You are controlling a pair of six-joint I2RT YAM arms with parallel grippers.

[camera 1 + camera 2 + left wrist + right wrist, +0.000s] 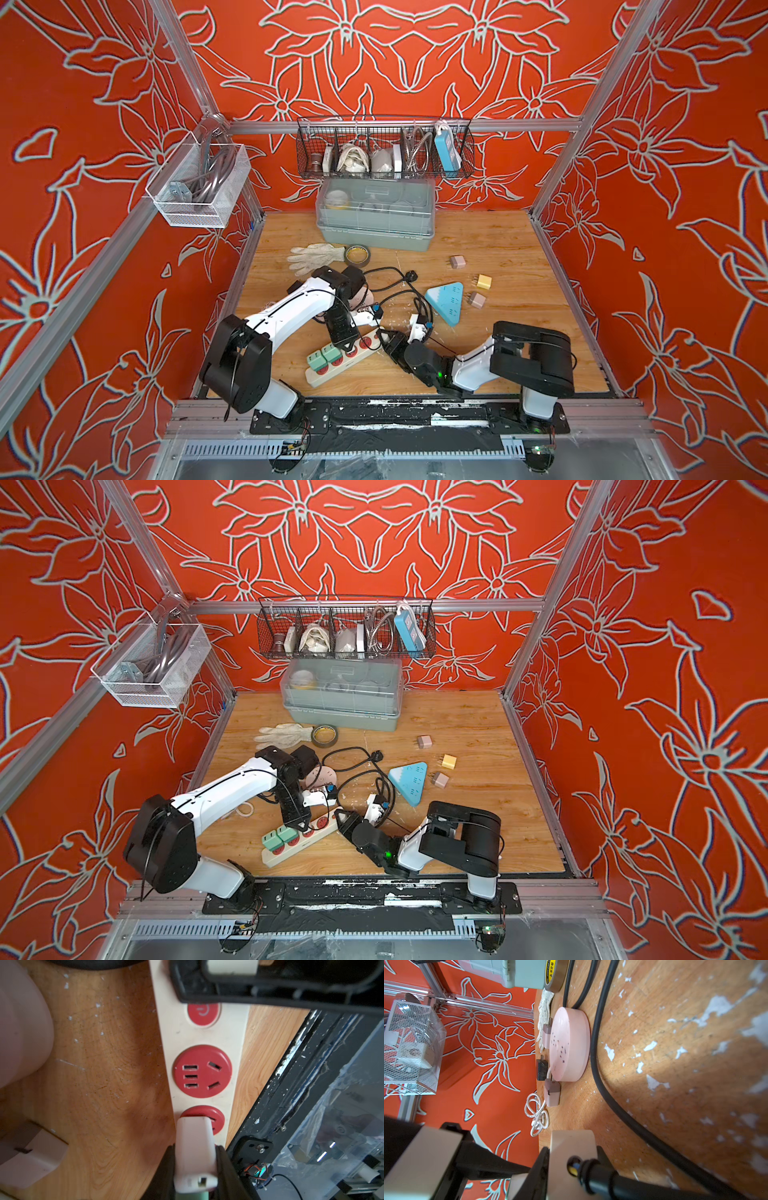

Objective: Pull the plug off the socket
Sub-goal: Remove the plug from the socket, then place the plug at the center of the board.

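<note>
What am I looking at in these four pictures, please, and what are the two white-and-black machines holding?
They are two robot arms mounted at the near edge of a wooden table, each ending in a two-fingered gripper. Two pictures come from a paired camera overhead; the other two come from a small camera on each wrist. In the left wrist view, the left gripper is shut on a white plug sitting on a red socket of the white power strip. In the right wrist view, the right gripper clamps that strip's cable end. Also on the table: a glove, a tape roll, a blue triangular socket block, a grey box and some small loose chargers.
</note>
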